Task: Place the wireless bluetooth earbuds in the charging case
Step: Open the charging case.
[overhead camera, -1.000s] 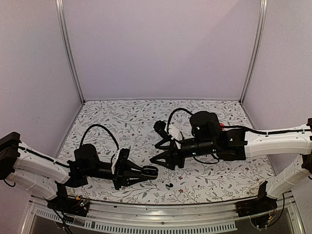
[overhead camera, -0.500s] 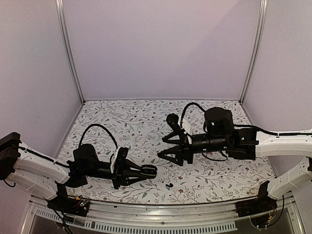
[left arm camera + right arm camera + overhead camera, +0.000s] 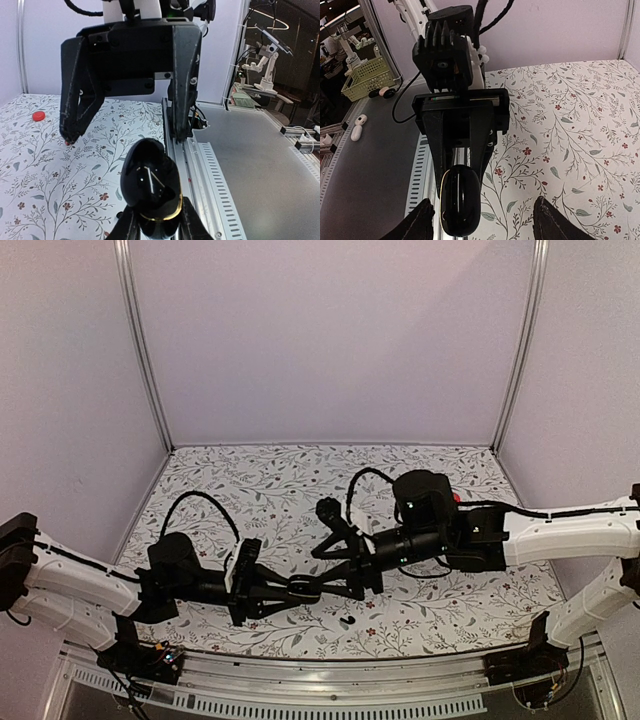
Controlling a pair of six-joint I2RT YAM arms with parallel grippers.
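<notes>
Noted glossy black oval charging case with a gold rim band pinched between the nearly closed fingers of the left gripper, close to the near edge of the floral-print table. Found right gripper spread wide, holding nothing, facing the case with one finger to each side, not touching. Spotted small bright red glossy disc lying on the table, well apart from the case. Logged tiny dark piece near the front edge; identity unclear.
</notes>
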